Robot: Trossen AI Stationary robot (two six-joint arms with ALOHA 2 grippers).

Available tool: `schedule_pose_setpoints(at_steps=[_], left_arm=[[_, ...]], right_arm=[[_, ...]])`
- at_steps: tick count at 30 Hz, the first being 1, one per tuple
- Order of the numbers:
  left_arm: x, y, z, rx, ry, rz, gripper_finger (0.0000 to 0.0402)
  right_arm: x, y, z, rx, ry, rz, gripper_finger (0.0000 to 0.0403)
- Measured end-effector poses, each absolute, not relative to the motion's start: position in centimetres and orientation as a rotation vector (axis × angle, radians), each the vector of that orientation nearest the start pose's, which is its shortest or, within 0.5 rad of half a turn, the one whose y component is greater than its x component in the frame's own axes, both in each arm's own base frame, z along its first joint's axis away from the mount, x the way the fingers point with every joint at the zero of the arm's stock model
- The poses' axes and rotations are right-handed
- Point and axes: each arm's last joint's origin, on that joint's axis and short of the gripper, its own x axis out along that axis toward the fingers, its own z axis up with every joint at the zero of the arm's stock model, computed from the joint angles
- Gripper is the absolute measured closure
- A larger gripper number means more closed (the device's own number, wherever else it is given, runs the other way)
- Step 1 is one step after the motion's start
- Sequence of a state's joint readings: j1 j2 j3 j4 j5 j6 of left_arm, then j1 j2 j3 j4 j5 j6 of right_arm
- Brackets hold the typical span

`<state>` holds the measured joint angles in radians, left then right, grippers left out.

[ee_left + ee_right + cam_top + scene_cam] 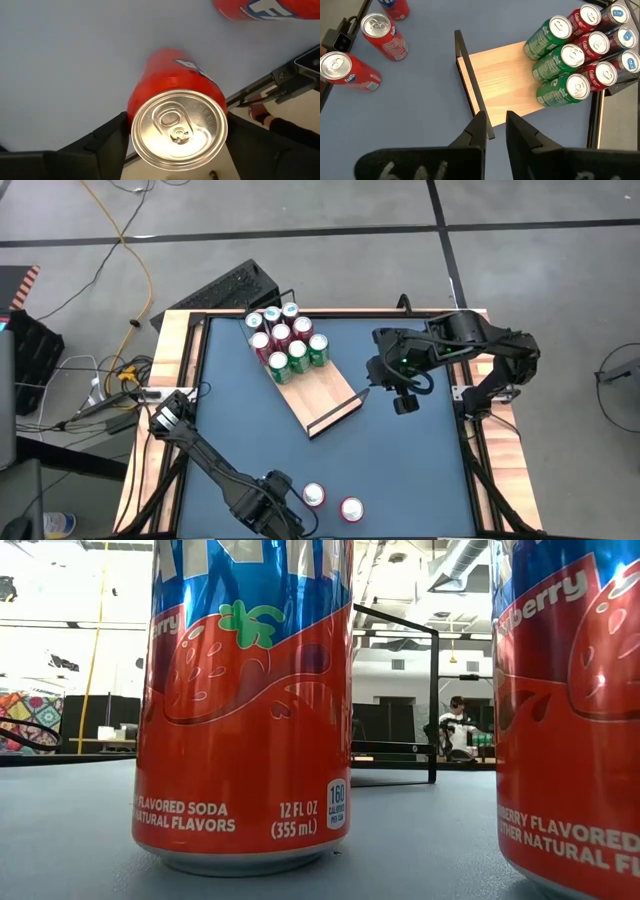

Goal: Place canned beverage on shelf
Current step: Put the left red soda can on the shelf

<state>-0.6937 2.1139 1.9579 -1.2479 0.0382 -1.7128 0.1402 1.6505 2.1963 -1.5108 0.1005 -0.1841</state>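
1. Near the table's front edge in the high view: two red cans standing upright on the dark blue table top [420, 470], well apart from the shelf [325, 392]
2. Left gripper [285, 515] low at that front edge, beside the nearer red can [314, 496]; second red can [351, 509] just beside the first, on its right
3. In the left wrist view: one dark finger [107, 135] on each flank of the nearer red can [177, 125], silver top with pull tab facing the camera (fingers spread wide around the can; contact with its sides cannot be told)
4. Second red can [260, 9] only partly in that view, farther off
5. Shelf lying at an angle in the table's middle: light-wood board, thin black rails at its ends
6. Cluster of cans [286, 340] packed at the shelf's far end, red, green and blue-topped ones, touching one another; near half of the board bare
7. Right gripper [405, 402] hovering over the table just off the shelf's near rail, holding nothing
8. In the right wrist view: fingers [479, 131] drawn nearly together with a narrow gap, above the black rail [472, 82]; green cans [555, 65] and three loose red cans in sight beyond
9. Low view filled by the two red cans, strawberry soda labels, standing upright on the table top
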Motion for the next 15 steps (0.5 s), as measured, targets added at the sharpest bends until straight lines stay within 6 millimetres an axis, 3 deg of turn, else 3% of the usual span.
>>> schedule_pose_setpoints(at_steps=[5, 10, 15], left_arm=[[32.4, -27.0, 25.5, -0.829, 1.399, 0.600, 0.0136], [31.9, -26.2, 25.9, -0.569, 1.437, 0.525, 0.0136], [32.0, -25.3, 26.7, -0.278, 1.474, 0.335, 0.0136]], right_arm=[[27.2, 3.5, 46.6, -0.286, 0.954, 0.125, 0.0344], [27.2, 3.6, 46.6, -0.286, 0.955, 0.125, 0.0344], [27.0, 3.6, 46.6, -0.286, 0.957, 0.126, 0.0344]])
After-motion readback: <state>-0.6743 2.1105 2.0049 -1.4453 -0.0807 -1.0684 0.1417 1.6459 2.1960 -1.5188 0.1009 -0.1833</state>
